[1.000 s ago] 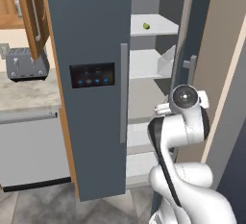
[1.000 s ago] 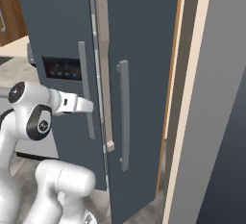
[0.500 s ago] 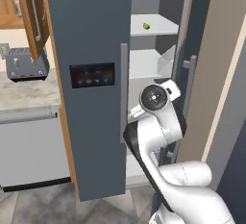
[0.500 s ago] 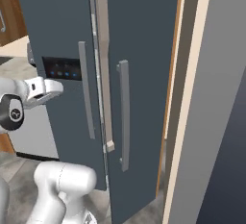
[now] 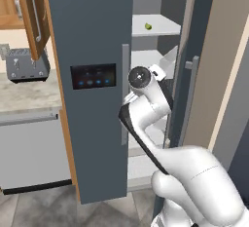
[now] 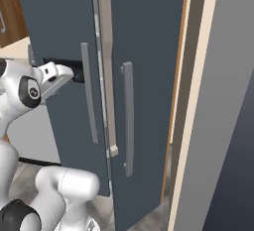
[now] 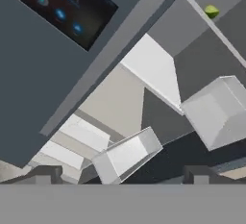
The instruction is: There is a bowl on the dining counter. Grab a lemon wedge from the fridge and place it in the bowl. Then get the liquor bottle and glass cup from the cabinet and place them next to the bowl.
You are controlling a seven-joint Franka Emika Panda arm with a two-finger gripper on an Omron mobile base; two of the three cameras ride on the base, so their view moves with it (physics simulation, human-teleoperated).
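Note:
The fridge (image 5: 92, 36) stands with its left door shut and its right door (image 6: 149, 51) swung open, so the white shelves show. The lemon wedge (image 5: 148, 26) lies on an upper shelf; in the hand view the lemon wedge (image 7: 211, 11) is far off at the top right. My gripper (image 6: 78, 72) hovers in front of the opening, below the wedge and beside the left door's handle (image 5: 125, 94). In the hand view my gripper (image 7: 122, 175) is open, its tips wide apart with nothing between them. The cabinet's wooden door (image 5: 31, 11) hangs open at the upper left.
A toaster (image 5: 26, 65) sits on the worktop left of the fridge, above a grey dishwasher front (image 5: 29, 148). White door bins (image 7: 218, 110) stick out close ahead of the hand. The open right door (image 5: 194, 89) and a beige wall panel (image 5: 228, 75) close off the right side.
The arm has swung left and up across the fridge front, bringing the hand closer to the opening. The jaws stayed wide apart.

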